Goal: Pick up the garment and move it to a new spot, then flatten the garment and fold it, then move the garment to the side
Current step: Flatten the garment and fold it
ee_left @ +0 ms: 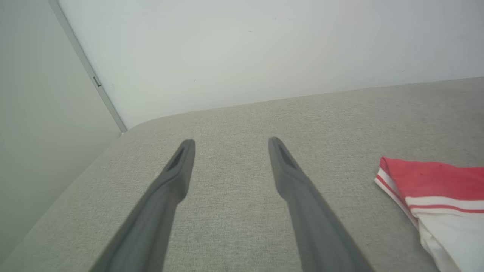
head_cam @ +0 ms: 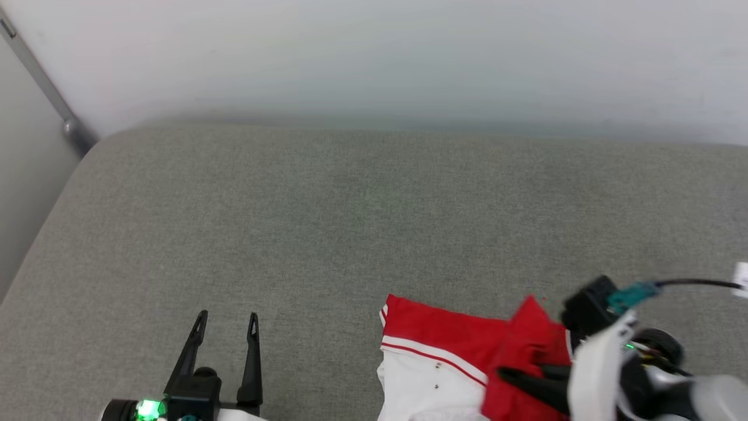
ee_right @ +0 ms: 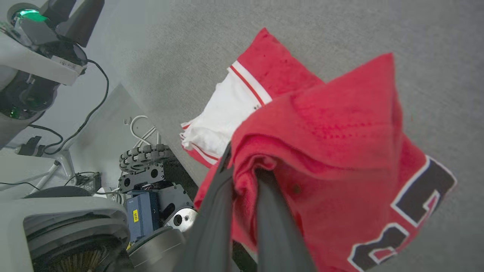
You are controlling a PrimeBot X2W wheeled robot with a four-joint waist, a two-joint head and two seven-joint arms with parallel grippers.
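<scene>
1. Looking along the right wrist view, we find the right gripper (ee_right: 245, 172) closed down to a narrow gap. Its two dark fingers pinch a bunched fold of red cloth between them.
2. That cloth belongs to the garment (ee_right: 332, 124), a red shirt with a white part and red-and-white stripe trim. We also make out black characters (ee_right: 412, 204) outlined in white on the portion that falls to the right of the fingers in that view.
3. In the head view we see the garment at the lower right of the grey fabric surface (head_cam: 350, 222), close to its near edge. The gripped part rises into a red peak beside the right gripper. The white part and its striped trim lie on the surface just to the left of that peak.
4. The left gripper (head_cam: 228, 318) sits at the lower left of the head view, its fingers spread wide and empty. We see it over bare grey fabric, well apart from the garment.
5. From the left wrist view, we see the garment's red corner and striped edge lying off to the right of the left gripper's fingers, not touching them.
6. A pale wall (head_cam: 374, 58) rises behind the far edge of the surface.
7. Past the surface's edge in the right wrist view, we see a roller wheel (ee_right: 145, 155) and a blue box (ee_right: 140, 215) low on the robot's body. A black cable (ee_right: 94, 98) curves above them.
</scene>
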